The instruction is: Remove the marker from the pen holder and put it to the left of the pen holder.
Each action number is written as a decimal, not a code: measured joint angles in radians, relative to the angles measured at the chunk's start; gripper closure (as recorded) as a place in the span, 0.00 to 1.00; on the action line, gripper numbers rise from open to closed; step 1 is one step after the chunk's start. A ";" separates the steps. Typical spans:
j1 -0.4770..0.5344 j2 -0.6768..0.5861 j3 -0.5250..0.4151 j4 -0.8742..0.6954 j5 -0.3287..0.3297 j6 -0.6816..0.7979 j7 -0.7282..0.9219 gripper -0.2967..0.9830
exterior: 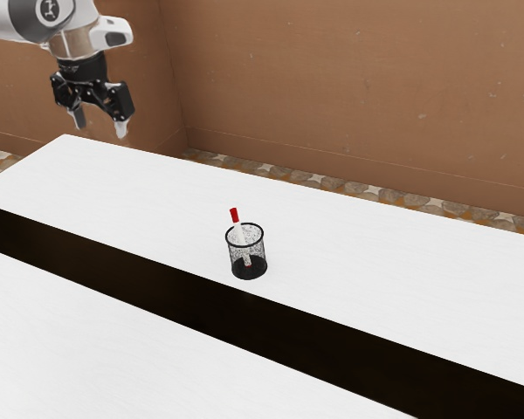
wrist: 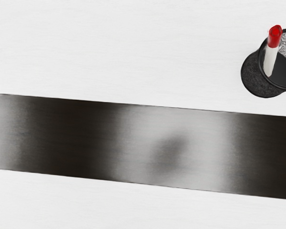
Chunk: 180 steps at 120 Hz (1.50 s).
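Marker (exterior: pixel 240 236) in the pen holder (exterior: pixel 259 250), not out yet: white body, red cap (exterior: pixel 234 215) up, sticking out over the rim. It leans, cap end toward the exterior view's left, lower end down at the holder's bottom, visible through the mesh. Holder is black wire mesh, round, upright, open top with a dark rim, dark base. Stands on the white desk (exterior: pixel 157 196), near the dark strip (exterior: pixel 113 272) that runs across the desk, on the strip's far side as seen in the exterior view. White surface on both sides of the strip

Tool (exterior: pixel 100 123) released: two fingers (exterior: pixel 79 117) spread well apart, nothing between them, pointing down. It hangs in the air at the exterior view's upper left, by the desk's far corner, well apart from holder and marker. Arm (exterior: pixel 13 19) is white and grey, comes in from the upper left, black mount at the wrist

Wrist view: holder seen from above at a slant, partly cut off by the picture's edge, marker resting inside against the rim, red cap clear of it. Strip looks glossy there, pale patches plus a darker smudge

Around: brown wall (exterior: pixel 349 87) behind the desk, patterned stone floor (exterior: pixel 367 190) along its foot
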<state>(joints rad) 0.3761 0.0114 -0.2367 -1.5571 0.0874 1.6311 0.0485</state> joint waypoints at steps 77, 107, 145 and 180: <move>-0.185 0.595 0.247 0.244 -0.110 0.358 -0.088 0.23; -0.310 0.700 0.250 0.362 -0.301 0.389 -0.240 0.23; -0.376 0.742 0.250 0.425 -0.174 0.274 -0.351 0.23; -0.383 0.776 0.250 0.460 -0.175 0.269 -0.410 0.23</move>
<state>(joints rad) -0.0067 0.7872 0.0133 -1.0975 -0.0880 1.8999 -0.3615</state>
